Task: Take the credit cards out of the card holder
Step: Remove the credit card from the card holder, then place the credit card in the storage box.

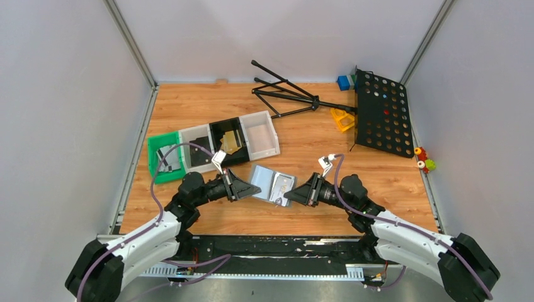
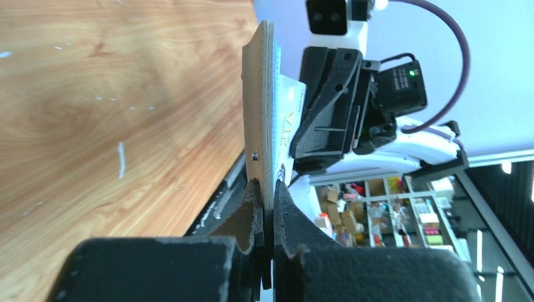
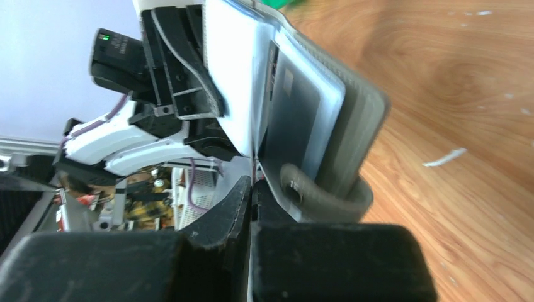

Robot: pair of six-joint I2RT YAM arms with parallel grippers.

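Our left gripper (image 2: 266, 211) has its fingers (image 2: 247, 217) pressed almost together on one edge of the card holder (image 2: 257, 107). It holds that grey leaf flat, above the wooden table (image 1: 384, 195). Our right gripper (image 3: 252, 189) faces it from the other side. Its jaws are fully closed at the edge of the inner pockets, just beside a dark grey credit card (image 3: 293, 119) that sits in a clear sleeve. We cannot tell whether the card itself is caught or only the sleeve. The holder's side tab (image 3: 321, 198) curls beside the right fingers. From above, the holder is held open between the two arms, in front of the row of trays (image 1: 152, 157); a gold card (image 1: 230, 142) lies in the black tray. A black music stand (image 1: 381, 116) lies well apart at the far right.
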